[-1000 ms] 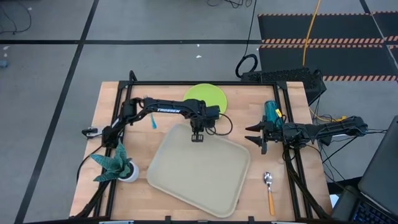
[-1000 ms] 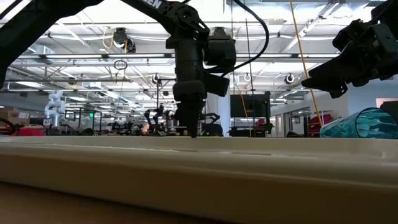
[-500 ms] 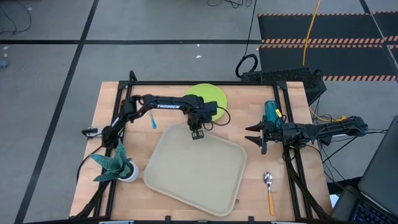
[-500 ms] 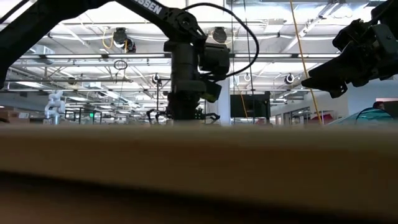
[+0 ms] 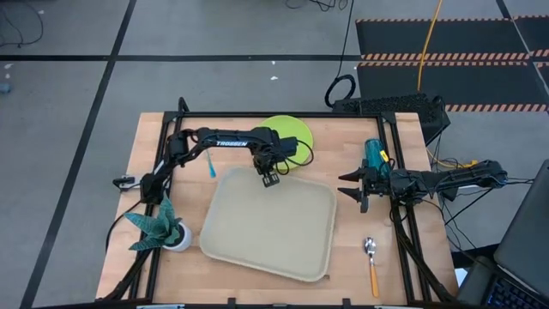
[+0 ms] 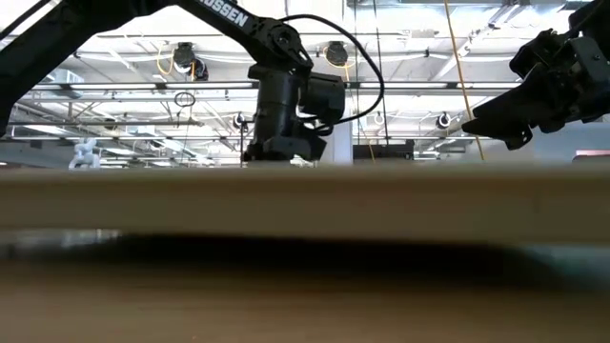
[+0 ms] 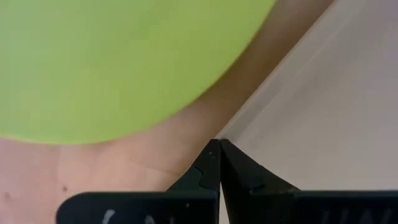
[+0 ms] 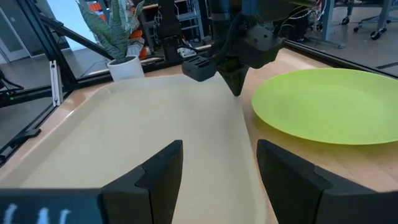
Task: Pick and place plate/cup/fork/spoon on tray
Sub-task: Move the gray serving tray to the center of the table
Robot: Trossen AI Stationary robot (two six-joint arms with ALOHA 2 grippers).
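Wooden table on a grey taped floor: one tray, one plate, one cup, one fork, one spoon, one potted plant.
Left gripper is closed, its tips pressed together at the tray's far rim; whether they pinch the rim cannot be told. The plate lies just beyond it and the fork to its side. Its arm reads "TROSSEN". Right gripper hangs half open and empty, the cup just behind it, the spoon nearer the front edge.
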